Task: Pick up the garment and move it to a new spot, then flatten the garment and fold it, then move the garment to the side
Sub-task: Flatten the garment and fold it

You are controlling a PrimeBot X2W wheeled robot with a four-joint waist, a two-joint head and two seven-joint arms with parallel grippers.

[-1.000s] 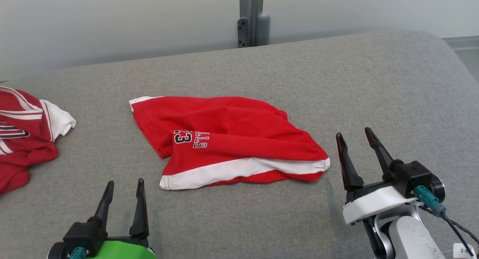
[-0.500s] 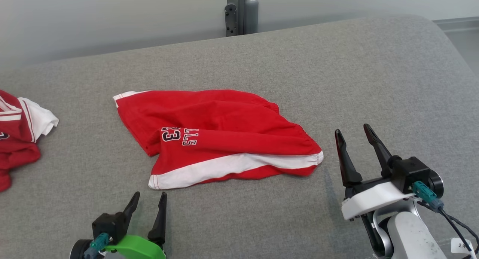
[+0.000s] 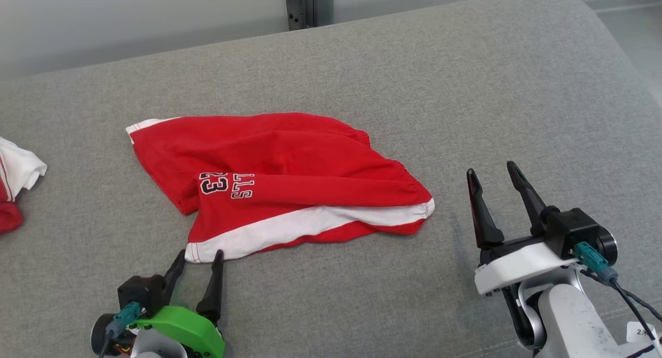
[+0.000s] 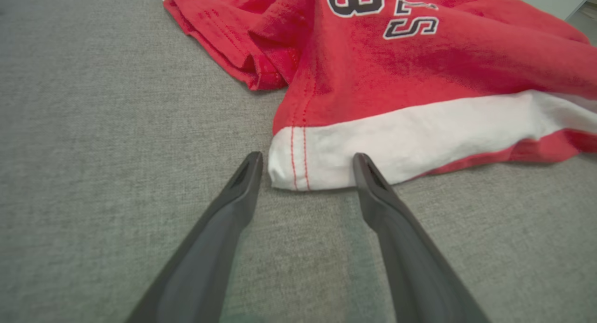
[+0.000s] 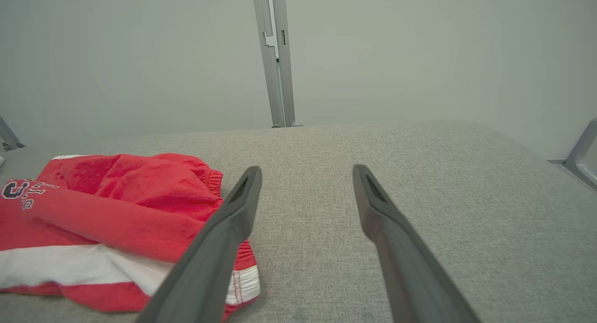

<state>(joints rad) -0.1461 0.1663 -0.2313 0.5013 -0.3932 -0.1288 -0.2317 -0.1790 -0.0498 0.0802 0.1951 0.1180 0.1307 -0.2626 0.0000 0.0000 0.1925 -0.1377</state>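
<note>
The left gripper (image 3: pixel 199 253), jaws wide apart, had closed in over the last second on the near white-hemmed corner of the red garment (image 3: pixel 289 166). Its fingertips now bracketed that corner, low on the grey cushion (image 3: pixel 465 78). That looked like the set-up for the first pick. The left arm reached low and forward. The right gripper (image 3: pixel 491 169), also spread and holding nothing, hovered just off the garment's right end.

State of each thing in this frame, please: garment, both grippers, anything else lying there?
red shorts, crumpled, unfolded, not gripped.
left gripper, open, straddling the shorts' near white-hemmed corner.
right gripper, open, empty, apart from the shorts.
second garment, bunched at the left edge.
</note>
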